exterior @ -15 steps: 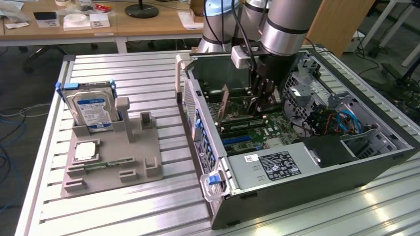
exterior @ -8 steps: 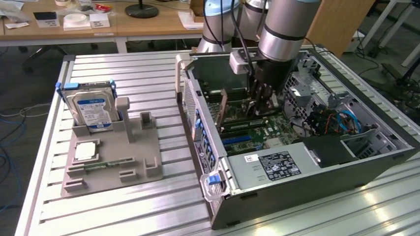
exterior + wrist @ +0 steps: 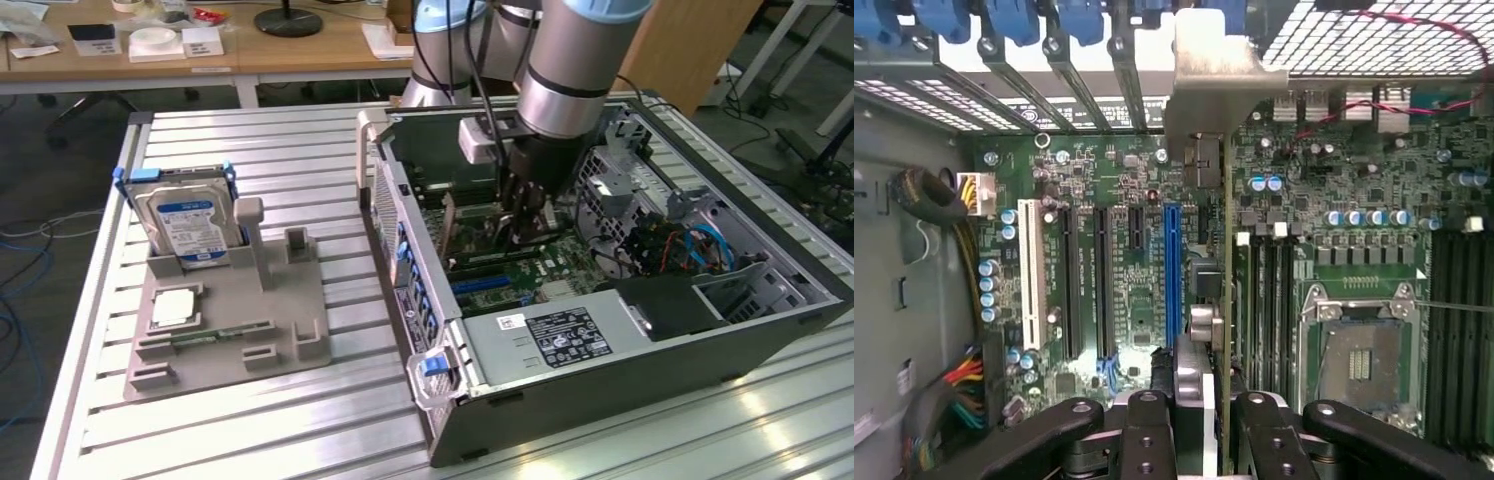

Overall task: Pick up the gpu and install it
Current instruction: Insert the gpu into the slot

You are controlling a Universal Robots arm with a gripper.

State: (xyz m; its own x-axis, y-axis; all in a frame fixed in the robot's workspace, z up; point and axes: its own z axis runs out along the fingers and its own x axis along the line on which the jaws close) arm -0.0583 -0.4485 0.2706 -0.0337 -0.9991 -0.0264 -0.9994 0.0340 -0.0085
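The open computer case (image 3: 641, 345) lies on its side on the slatted table. My gripper (image 3: 518, 228) reaches down into it over the green motherboard (image 3: 534, 268). In the wrist view my gripper (image 3: 1206, 415) is shut on the gpu (image 3: 1214, 85), a thin card seen edge-on with its silvery end bracket pointing at the case's rear slot openings. The card hangs just above the board, its edge running alongside the long blue slot (image 3: 1172, 275). Whether it touches a slot I cannot tell.
A grey fixture (image 3: 274, 320) at the exterior view's left holds an upright hard drive (image 3: 191, 225), a small chip (image 3: 174, 308) and a narrow green stick (image 3: 200, 340). Inside the case are the power supply (image 3: 561, 335), the processor socket (image 3: 1359, 360) and cable bundles (image 3: 949, 395).
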